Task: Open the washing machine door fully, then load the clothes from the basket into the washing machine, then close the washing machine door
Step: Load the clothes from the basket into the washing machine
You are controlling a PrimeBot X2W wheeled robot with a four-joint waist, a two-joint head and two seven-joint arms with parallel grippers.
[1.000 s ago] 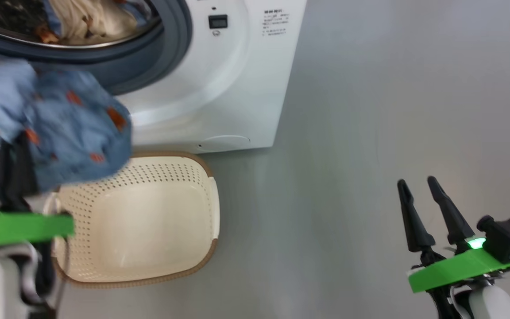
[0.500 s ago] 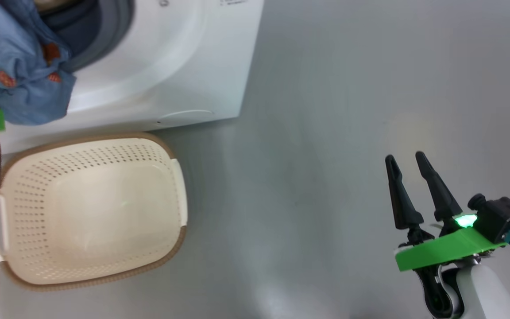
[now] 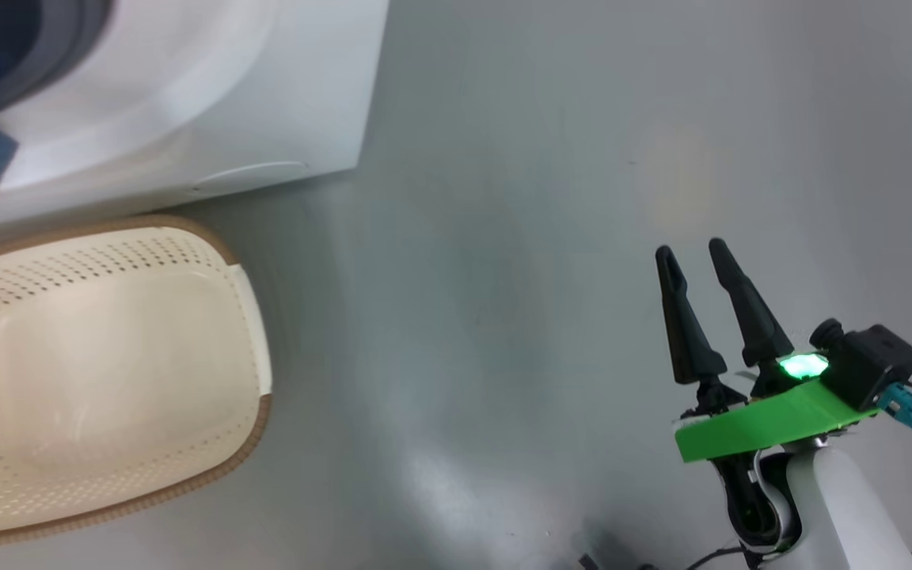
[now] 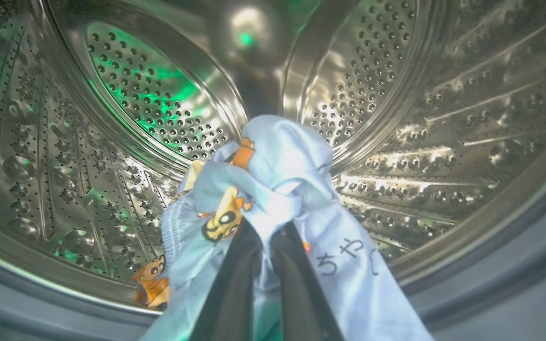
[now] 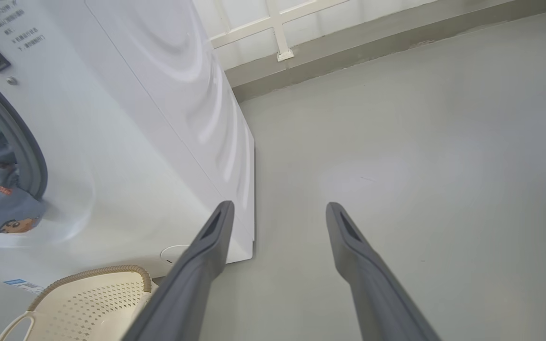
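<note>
Cloth grip noted at the left gripper (image 4: 263, 233) — its two dark fingers (image 4: 233, 279) are drawn narrow and pinched on a piece of the clothes (image 4: 285, 161), light blue with orange-brown bears and some dark printed characters. In the left wrist view the bunched piece is held inside the mouth of the washing machine (image 3: 226, 87). The perforated steel drum (image 4: 150, 94) is seen behind it from 9 through 3 o'clock, and the grey seal (image 4: 514, 270) curves across 4 to 8 o'clock. Whether the cloth touches the drum cannot be told. In the head view the machine is seen at 10 o'clock, with blue cloth at its opening on the frame edge. The basket (image 3: 108, 249) is found on the grey floor (image 3: 503, 277) at 8 o'clock, just in front of the machine. The right gripper (image 3: 691, 249) is recorded at 4 o'clock — spread wide and unloaded, held above the floor, well apart from basket and machine.
</note>
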